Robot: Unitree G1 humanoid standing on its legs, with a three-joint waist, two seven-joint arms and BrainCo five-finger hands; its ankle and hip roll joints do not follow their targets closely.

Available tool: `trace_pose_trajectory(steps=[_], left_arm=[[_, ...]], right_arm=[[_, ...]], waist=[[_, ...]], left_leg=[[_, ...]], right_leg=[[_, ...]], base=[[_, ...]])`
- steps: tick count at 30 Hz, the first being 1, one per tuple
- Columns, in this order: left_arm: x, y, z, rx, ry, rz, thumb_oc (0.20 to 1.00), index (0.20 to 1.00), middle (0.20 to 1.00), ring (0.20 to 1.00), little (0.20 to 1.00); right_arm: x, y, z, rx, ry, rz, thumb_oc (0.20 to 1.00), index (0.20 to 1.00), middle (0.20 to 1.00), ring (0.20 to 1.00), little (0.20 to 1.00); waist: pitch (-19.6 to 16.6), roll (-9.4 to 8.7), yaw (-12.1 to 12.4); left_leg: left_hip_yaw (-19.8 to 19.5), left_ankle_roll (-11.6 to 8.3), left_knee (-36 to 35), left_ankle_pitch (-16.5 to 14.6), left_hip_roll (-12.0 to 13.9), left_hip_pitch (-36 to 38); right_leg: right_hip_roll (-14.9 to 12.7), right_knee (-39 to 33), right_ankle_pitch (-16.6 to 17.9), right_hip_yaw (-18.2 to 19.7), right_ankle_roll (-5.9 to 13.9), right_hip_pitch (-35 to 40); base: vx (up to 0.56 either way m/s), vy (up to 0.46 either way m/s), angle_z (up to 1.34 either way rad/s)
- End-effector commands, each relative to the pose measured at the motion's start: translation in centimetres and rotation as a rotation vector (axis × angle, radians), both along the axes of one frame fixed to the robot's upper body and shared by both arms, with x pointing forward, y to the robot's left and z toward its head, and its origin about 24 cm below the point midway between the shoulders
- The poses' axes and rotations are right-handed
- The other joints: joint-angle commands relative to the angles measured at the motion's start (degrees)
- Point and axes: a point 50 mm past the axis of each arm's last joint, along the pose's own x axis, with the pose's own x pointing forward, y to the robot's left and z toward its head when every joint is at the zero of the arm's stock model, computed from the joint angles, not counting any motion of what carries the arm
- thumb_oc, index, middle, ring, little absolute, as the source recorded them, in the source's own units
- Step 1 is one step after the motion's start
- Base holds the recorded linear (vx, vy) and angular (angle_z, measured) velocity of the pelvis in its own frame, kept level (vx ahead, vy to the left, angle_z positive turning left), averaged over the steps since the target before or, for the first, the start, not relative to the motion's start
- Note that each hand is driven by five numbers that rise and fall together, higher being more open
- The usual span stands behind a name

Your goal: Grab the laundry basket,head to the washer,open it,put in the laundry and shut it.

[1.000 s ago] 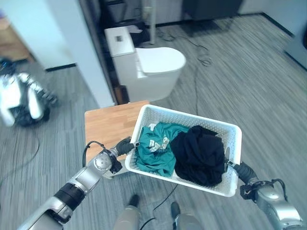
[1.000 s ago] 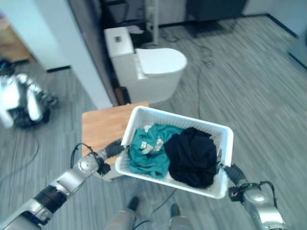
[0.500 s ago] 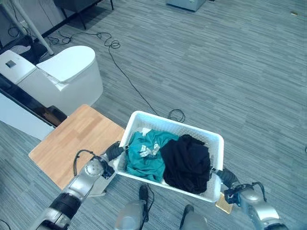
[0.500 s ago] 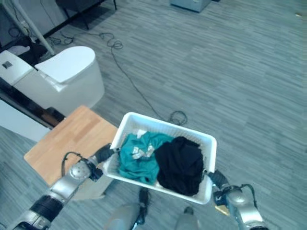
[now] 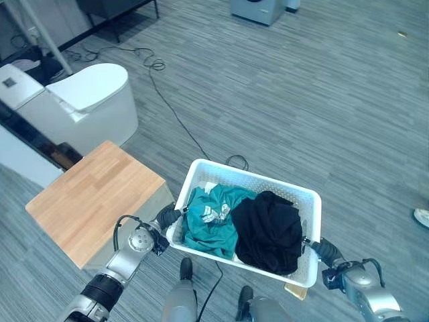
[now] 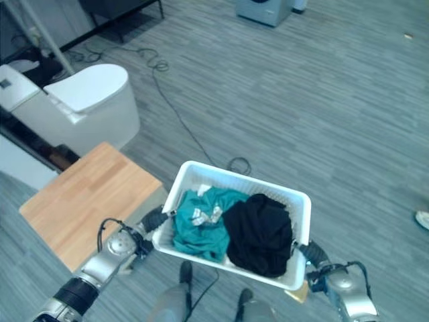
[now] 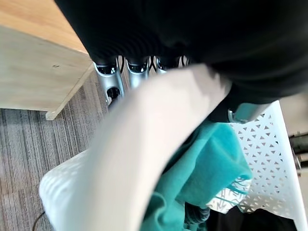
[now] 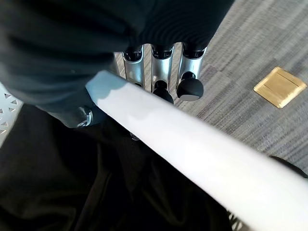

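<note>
Basket: I had the white laundry basket (image 5: 315, 221) held in the air, off the floor, beside the wooden bench (image 5: 87, 198).
Load: teal cloth (image 5: 211, 218) and black cloth (image 5: 268, 228) lay inside the basket.
Left hand (image 5: 167, 217): fingers curled round the basket's left rim.
Right hand (image 5: 322, 251): fingers (image 8: 161, 72) clamped on its right rim.
Room: open grey floor (image 5: 322, 114) beyond the basket's far edge; toilet (image 5: 80, 100) past the bench.

Grey striped floor (image 5: 348, 121), white toilet (image 5: 84, 100), wooden table (image 5: 87, 201).
</note>
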Motion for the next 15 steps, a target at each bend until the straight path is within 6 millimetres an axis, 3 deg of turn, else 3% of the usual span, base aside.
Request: trace_pose_trajectory(steps=[1, 2, 3, 4, 5, 7, 8, 11, 12, 13, 14, 15], left_arm=[[3.6, 1.8, 5.3, -0.013, -0.23, 0.089, 0.2, 0.2, 0.2, 0.2, 0.2], [3.6, 1.8, 5.3, -0.013, -0.23, 0.09, 0.2, 0.2, 0.2, 0.2, 0.2], [3.6, 2.2, 5.4, -0.008, -0.239, 0.104, 0.2, 0.2, 0.2, 0.2, 0.2], [3.1, 3.0, 5.0, 0.012, -0.227, 0.123, 0.2, 0.2, 0.2, 0.2, 0.2], [3.1, 3.0, 5.0, 0.013, -0.228, 0.123, 0.2, 0.2, 0.2, 0.2, 0.2], [3.0, 3.1, 4.6, 0.027, -0.213, 0.125, 0.2, 0.2, 0.2, 0.2, 0.2], [2.9, 3.3, 4.4, 0.028, -0.21, 0.137, 0.2, 0.2, 0.2, 0.2, 0.2], [2.6, 3.9, 4.1, 0.029, -0.204, 0.16, 0.2, 0.2, 0.2, 0.2, 0.2], [1.9, 5.0, 3.8, 0.039, -0.189, 0.196, 0.2, 0.2, 0.2, 0.2, 0.2], [1.2, 5.7, 3.4, 0.051, -0.174, 0.214, 0.2, 0.2, 0.2, 0.2, 0.2], [0.4, 6.8, 3.2, 0.076, -0.158, 0.232, 0.2, 0.2, 0.2, 0.2, 0.2], [-0.2, 7.5, 2.8, 0.09, -0.141, 0.248, 0.2, 0.2, 0.2, 0.2, 0.2]], right_arm=[[2.4, -0.6, 4.5, 0.06, -0.224, 0.037, 0.2, 0.2, 0.2, 0.2, 0.2], [2.4, -0.6, 4.5, 0.06, -0.224, 0.037, 0.2, 0.2, 0.2, 0.2, 0.2], [2.4, -0.5, 4.6, 0.061, -0.224, 0.042, 0.2, 0.2, 0.2, 0.2, 0.2], [2.4, -0.2, 4.5, 0.08, -0.221, 0.056, 0.2, 0.2, 0.2, 0.2, 0.2], [2.5, -0.2, 4.5, 0.08, -0.221, 0.056, 0.2, 0.2, 0.2, 0.2, 0.2], [2.7, 0.2, 4.2, 0.092, -0.217, 0.068, 0.2, 0.2, 0.2, 0.2, 0.2], [3.3, 1.1, 3.9, 0.109, -0.222, 0.08, 0.2, 0.2, 0.2, 0.2, 0.2], [4.4, 2.7, 3.9, 0.149, -0.243, 0.102, 0.2, 0.2, 0.2, 0.2, 0.2], [4.5, 3.5, 3.6, 0.177, -0.234, 0.115, 0.2, 0.2, 0.2, 0.2, 0.2], [4.4, 4.1, 3.2, 0.205, -0.23, 0.114, 0.2, 0.2, 0.2, 0.2, 0.2], [4.3, 5.2, 2.5, 0.25, -0.216, 0.12, 0.2, 0.2, 0.2, 0.2, 0.2], [4.2, 5.9, 2.0, 0.27, -0.201, 0.125, 0.2, 0.2, 0.2, 0.2, 0.2]], waist=[[2.11, -5.17, -0.21], [2.09, -5.17, -0.25], [2.08, -5.37, 0.5], [1.94, -5.63, 2.98], [1.87, -5.74, 2.96], [1.49, -5.76, 5.03], [1.66, -5.94, 6.62], [1.71, -7.09, 8.53], [0.77, -7.55, 9.28], [0.19, -8.57, 9.97], [-0.28, -11.46, 11.03], [-0.46, -13.04, 11.79]], left_leg=[[2.37, 5.62, 21.28, -5.18, -1.55, -4.84], [2.35, 5.68, 21.39, -5.3, -1.59, -4.91], [1.0, 6.04, 19.38, -5.98, -5.15, -6.98], [-2.02, 6.03, 13.78, -6.73, -11.22, -9.28], [-1.98, 6.06, 13.24, -6.25, -11.31, -9.21], [-2.94, 5.13, 4.04, -1.6, -12.95, -11.5], [-1.59, 5.08, -0.63, -0.01, -13.22, -13.95], [1.94, 5.16, -1.74, 1.3, -12.89, -15.3], [2.6, 6.14, -3.04, 1.37, -12.26, -13.59], [1.99, 6.94, -1.61, 2.27, -12.17, -13.51], [1.97, 8.41, 2.03, 0.19, -13.25, -13.36], [2.5, 9.46, 3.09, -1.55, -13.89, -12.33]], right_leg=[[-0.42, -18.43, 8.59, 0.92, 3.14, 8.87], [-0.46, -18.39, 8.52, 0.88, 3.19, 8.85], [-0.25, -18.64, 8.27, 1.43, 3.28, 8.91], [1.13, -18.9, 7.23, 2.82, 3.58, 10.48], [1.03, -18.96, 7.4, 2.8, 3.59, 10.33], [2.76, -19.35, 5.44, 3.54, 3.44, 12.56], [3.89, -19.82, 4.33, 4.34, 3.52, 14.57], [4.34, -20.83, 3.2, 6.34, 3.69, 17.47], [4.62, -20.87, 2.61, 7.21, 3.93, 18.17], [4.26, -20.54, 2.28, 7.68, 3.99, 18.76], [2.56, -16.74, 3.34, 8.13, 5.77, 18.44], [1.66, -12.4, 7.51, 8.45, 8.09, 17.55]], base=[[0.12, -0.22, 0.29], [0.16, -0.129, 0.47], [0.26, -0.027, 0.18], [0.26, -0.031, 0.04], [0.34, -0.04, -0.2], [0.42, -0.063, -0.48], [0.42, -0.062, -0.7], [0.4, 0.005, -0.51], [0.52, 0.064, -0.82], [0.72, 0.113, -0.95], [0.73, 0.124, -0.8], [0.55, 0.105, -0.76]])
